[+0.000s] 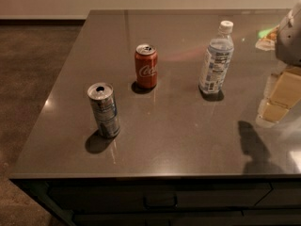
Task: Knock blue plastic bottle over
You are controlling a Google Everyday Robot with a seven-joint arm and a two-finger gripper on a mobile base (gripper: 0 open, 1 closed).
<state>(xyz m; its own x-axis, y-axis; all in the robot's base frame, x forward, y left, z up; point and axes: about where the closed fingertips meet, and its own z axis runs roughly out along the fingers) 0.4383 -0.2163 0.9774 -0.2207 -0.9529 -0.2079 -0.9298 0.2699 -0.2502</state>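
One target, seemingly the approach step: blue plastic bottle (216,62) upright, gripper (281,98) well apart on its right, fully open, next a push high on its side.

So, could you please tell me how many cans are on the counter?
2: red cola can near the middle; silver-blue slim can front left. The gripper is at far right.

Only a small part of the robot shows, at the right edge of the view. Uppermost is a rounded shell (289,36), pale grey, smooth and matt, cut off by the frame. Beneath it the gripper (276,102) sits above the worktop (164,140). It appears as blocky, pale tan segments with flat faces and squared corners, lighter along their edges.
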